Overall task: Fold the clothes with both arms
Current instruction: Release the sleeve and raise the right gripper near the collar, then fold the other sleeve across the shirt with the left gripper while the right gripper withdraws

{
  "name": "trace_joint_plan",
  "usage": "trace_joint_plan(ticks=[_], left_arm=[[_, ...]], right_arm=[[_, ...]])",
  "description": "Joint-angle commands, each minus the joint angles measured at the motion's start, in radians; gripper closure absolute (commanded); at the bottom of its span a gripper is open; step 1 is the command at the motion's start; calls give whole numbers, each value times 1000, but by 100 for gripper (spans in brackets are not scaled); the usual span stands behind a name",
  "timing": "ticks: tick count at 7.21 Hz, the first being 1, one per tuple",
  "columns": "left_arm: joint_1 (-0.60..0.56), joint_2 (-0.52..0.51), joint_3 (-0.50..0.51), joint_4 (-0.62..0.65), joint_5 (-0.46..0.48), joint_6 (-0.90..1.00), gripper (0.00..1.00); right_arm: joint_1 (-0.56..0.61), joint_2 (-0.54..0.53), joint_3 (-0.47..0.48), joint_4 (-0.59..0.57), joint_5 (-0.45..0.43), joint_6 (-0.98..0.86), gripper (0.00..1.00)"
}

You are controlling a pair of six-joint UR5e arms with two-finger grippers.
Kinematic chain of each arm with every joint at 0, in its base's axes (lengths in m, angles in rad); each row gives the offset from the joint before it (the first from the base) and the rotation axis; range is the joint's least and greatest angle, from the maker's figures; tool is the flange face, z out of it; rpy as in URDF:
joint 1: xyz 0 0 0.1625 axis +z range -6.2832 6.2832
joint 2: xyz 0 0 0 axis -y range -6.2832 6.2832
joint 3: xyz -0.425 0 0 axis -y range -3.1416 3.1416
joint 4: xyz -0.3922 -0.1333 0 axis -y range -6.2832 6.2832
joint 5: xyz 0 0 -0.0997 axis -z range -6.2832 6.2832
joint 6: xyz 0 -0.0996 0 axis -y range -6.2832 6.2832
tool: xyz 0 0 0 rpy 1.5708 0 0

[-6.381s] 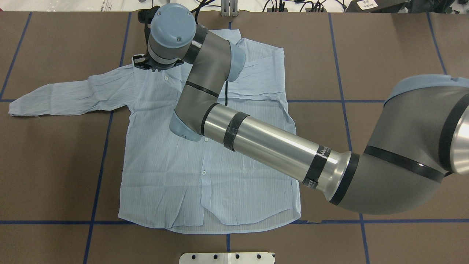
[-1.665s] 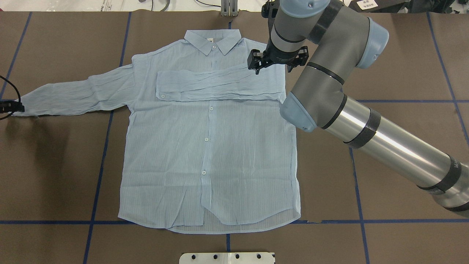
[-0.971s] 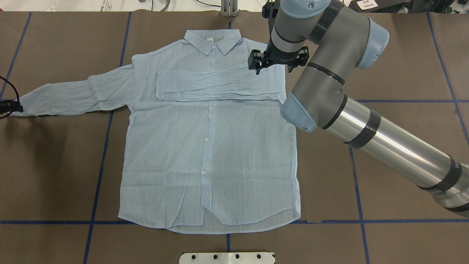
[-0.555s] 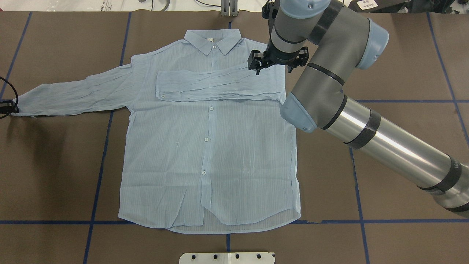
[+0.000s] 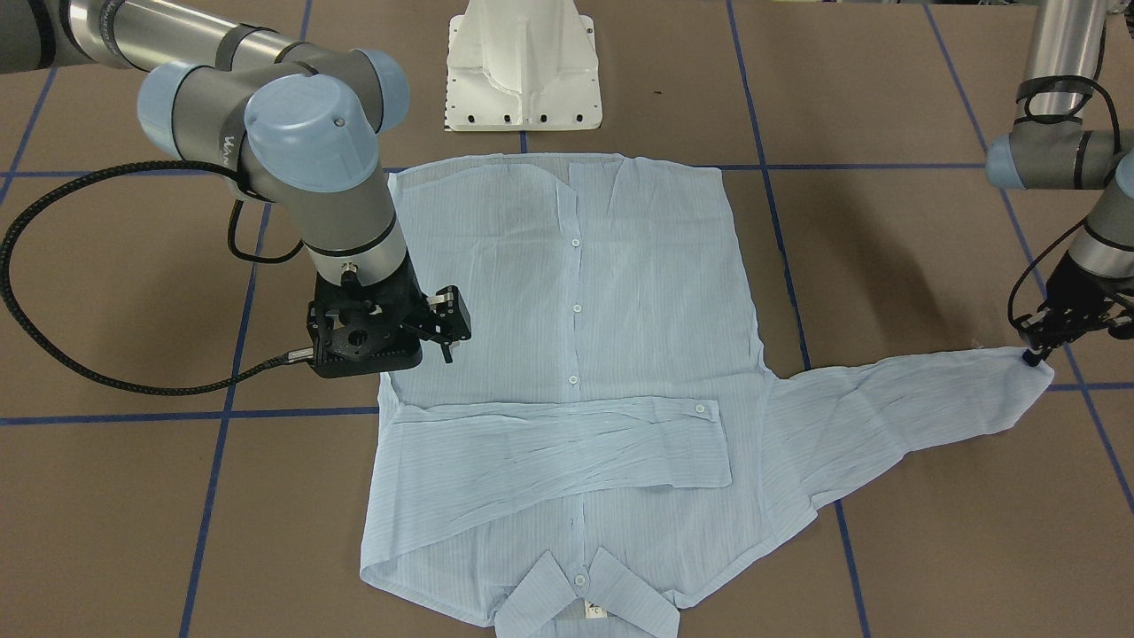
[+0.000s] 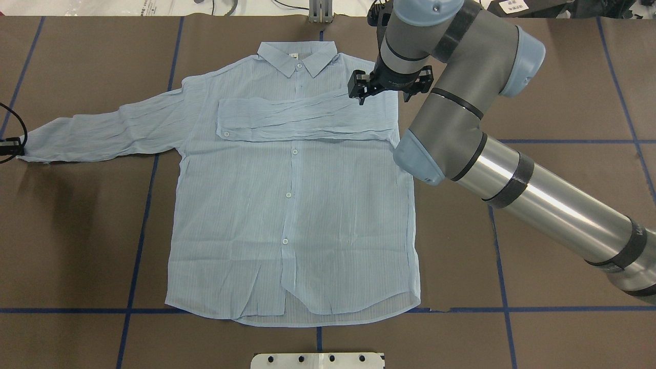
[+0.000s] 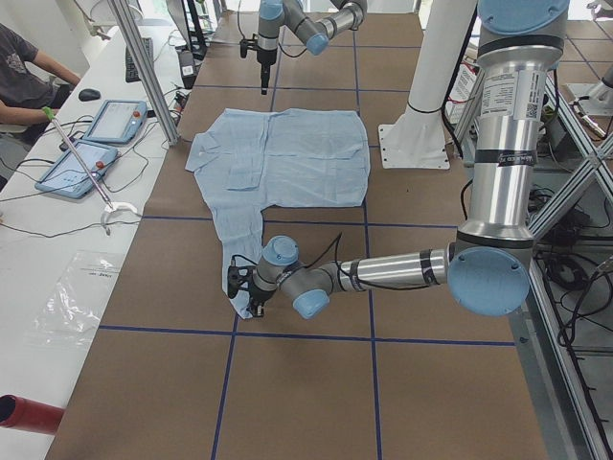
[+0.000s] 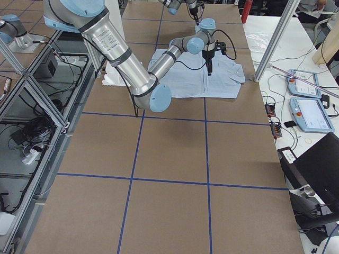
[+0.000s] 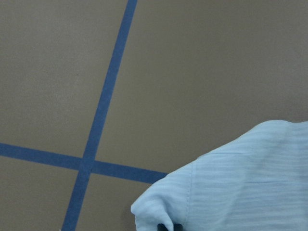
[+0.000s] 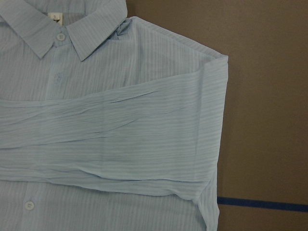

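Observation:
The light-blue shirt lies flat on the brown table, front up, with its collar at the far side. Its right sleeve is folded across the chest, as the right wrist view also shows. The left sleeve stretches out sideways. My left gripper sits at that sleeve's cuff and is shut on it. The cuff fills the lower right of the left wrist view. My right gripper hovers open and empty over the right shoulder, with one finger showing.
The white pedestal base stands at the robot's side of the table. Blue tape lines cross the brown surface. An operator sits at a side bench with tablets.
The right arm has left the right sleeve folded across the chest and pulled back over the right shoulder, where it now holds still. The left gripper has come to the left cuff, drawing it slightly outward.

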Motion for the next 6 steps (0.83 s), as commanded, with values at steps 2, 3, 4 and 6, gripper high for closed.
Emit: trace_joint_plan(ticks=[2, 3, 4, 6], left_arm=[[-51, -59, -261, 296, -36, 0, 100], [-53, -117, -367, 466, -34, -9, 100], [-50, -221, -415, 598, -34, -108, 100], [21, -471, -402, 786, -36, -343, 100]], right_arm=[[33, -126, 109, -7, 35, -33, 0], [49, -180, 140, -7, 40, -44, 0], [64, -234, 170, -9, 42, -89, 0], [128, -353, 213, -7, 100, -196, 0]])
